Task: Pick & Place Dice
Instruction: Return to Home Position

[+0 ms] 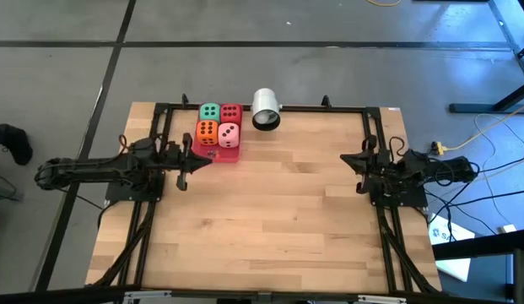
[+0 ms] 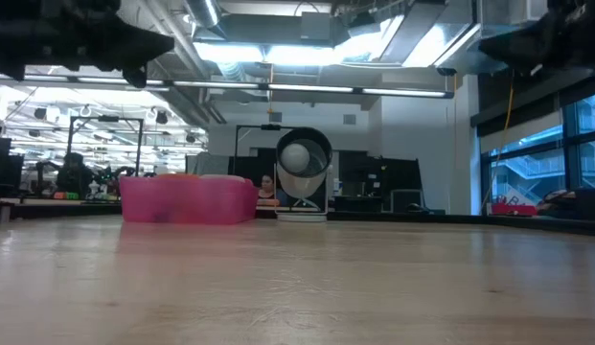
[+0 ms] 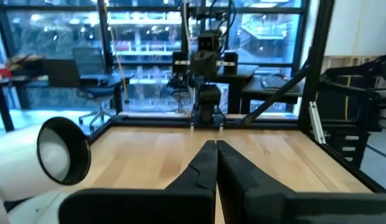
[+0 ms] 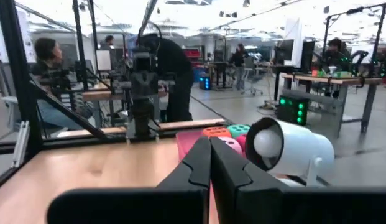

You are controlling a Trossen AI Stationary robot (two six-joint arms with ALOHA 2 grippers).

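Closest to the lens, the left gripper (image 3: 215, 144) shows 2 dark, tapered fingers pressed flat together, holding nothing. The right gripper (image 4: 210, 140) is pinched just as narrow and is also empty. Both hang above the desk (image 1: 270, 211), a top of pale wood planks with a matte grain. The left gripper sits near the left edge and the right gripper near the right edge, their tips pointing at each other.

The 4 dice lie near the far edge, left of its middle, packed 2 by 2 in a red bin (image 1: 224, 156) of translucent plastic. The green die (image 1: 209, 112) and red die (image 1: 231, 112) are at the back. The orange die (image 1: 207, 132) and pink die (image 1: 229, 134) are in front. They are soft-looking cubes with no long axis, sides square to the desk's edges and pipped faces up. Just right of the bin stands a smooth white cylinder (image 1: 266, 110), its dark round mouth facing the near edge.
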